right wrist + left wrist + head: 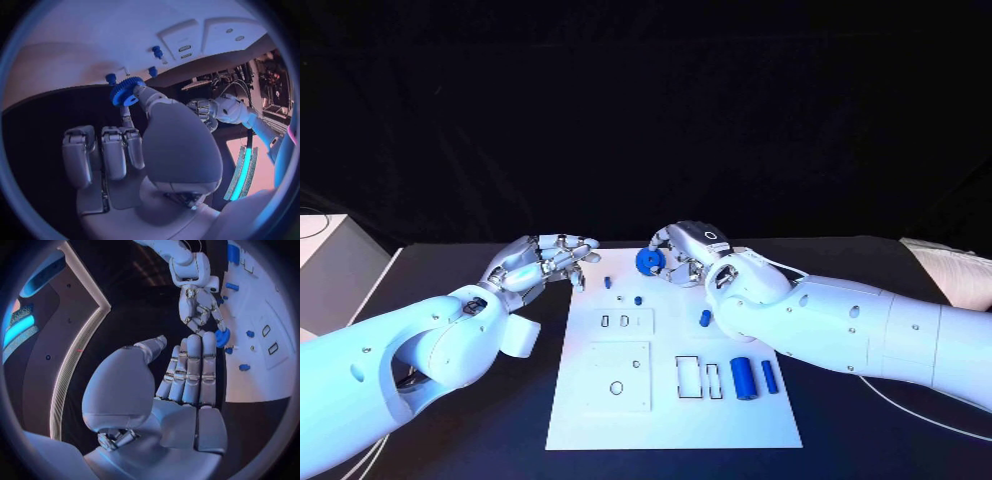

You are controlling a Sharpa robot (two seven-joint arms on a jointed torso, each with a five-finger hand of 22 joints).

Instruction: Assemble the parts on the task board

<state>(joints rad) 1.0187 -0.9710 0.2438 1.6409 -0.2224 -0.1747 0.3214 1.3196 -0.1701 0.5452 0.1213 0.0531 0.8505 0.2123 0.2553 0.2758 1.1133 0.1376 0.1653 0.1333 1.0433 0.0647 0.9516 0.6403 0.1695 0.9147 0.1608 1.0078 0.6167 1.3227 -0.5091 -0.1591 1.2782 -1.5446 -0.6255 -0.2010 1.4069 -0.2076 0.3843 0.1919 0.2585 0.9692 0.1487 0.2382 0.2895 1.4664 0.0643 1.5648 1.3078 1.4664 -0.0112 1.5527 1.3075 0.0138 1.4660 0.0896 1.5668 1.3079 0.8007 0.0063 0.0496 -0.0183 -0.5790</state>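
Head view: right hand (687, 252) pinches blue gear (648, 261) above task board (672, 420), frame centre.
Left hand (545, 260): fingers apart, holding nothing (left of gear).

Task board (672, 420): white rectangular plate, flat at table centre, with rectangular and round cut-outs. Blue gear (648, 261) pinched in the right hand (689, 250) above the board's far edge, teeth visible, held on edge. Two blue cylinders (753, 378) lie side by side near the right edge. Small blue pegs (638, 299) stand in the far part; another blue piece (705, 318) right of centre
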